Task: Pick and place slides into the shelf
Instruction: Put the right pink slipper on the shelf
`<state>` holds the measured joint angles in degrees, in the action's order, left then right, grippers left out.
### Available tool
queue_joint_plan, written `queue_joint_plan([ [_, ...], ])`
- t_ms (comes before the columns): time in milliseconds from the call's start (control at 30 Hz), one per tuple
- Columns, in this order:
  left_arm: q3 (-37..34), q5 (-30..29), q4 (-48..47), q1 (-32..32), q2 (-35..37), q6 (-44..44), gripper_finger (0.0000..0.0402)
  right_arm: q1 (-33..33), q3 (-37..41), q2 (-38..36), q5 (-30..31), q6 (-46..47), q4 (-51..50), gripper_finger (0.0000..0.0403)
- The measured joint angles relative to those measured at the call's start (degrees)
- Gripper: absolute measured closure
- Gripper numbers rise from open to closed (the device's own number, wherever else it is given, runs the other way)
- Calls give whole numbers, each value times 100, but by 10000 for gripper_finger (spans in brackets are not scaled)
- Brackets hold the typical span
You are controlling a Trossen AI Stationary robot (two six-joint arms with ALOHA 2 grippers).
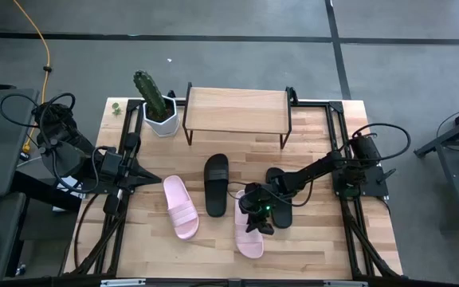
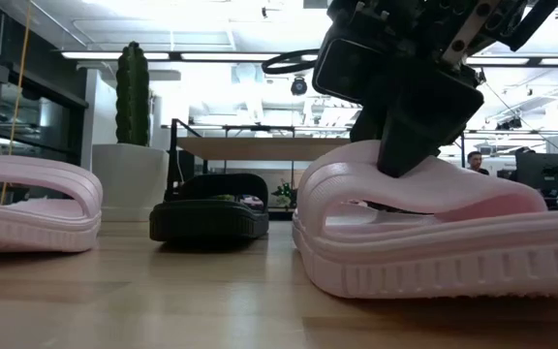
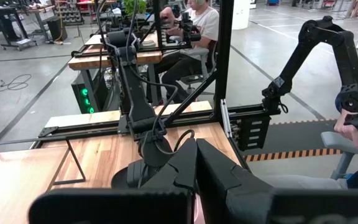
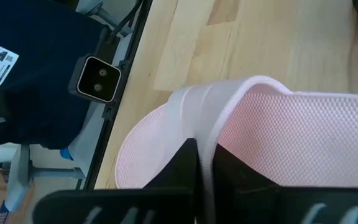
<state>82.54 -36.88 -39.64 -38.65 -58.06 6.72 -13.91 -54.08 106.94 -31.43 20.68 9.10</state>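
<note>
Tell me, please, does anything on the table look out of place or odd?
Nothing looks damaged or spilled. The four slides lie loose at differing angles in front of the shelf, which holds none. The right gripper is shut on the strap of one pink slide. The left gripper waits, shut, at the table's left.

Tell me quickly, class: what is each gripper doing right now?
Left gripper: shut, holding nothing, waiting at the table's left side.
Right gripper: shut on the strap of the pink slide nearest the front edge.
</note>
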Motion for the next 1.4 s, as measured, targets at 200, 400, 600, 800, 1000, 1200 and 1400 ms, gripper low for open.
queue_joint_plan([
  [200,0,0,0,0,0,0,401,119,-4,-9,-91,98,-2,401],
  [400,0,0,-62,0,0,-1,401,362,-4,-9,-325,142,-9,402],
  [600,0,-2,-125,0,0,0,401,576,-4,-158,-513,140,-110,402],
  [800,0,-4,-133,1,-10,-1,401,656,-4,-851,-226,-103,-517,402],
  [1000,0,-24,-175,1,-26,-46,401,699,-4,-1810,530,-371,-1159,403],
  [1200,-4,-232,-255,2,-90,-563,401,955,-4,-2661,940,-460,-1627,403],
  [1400,-4,-873,-258,2,-322,-1433,401,1433,-4,-3117,1017,-410,-1709,403],
])
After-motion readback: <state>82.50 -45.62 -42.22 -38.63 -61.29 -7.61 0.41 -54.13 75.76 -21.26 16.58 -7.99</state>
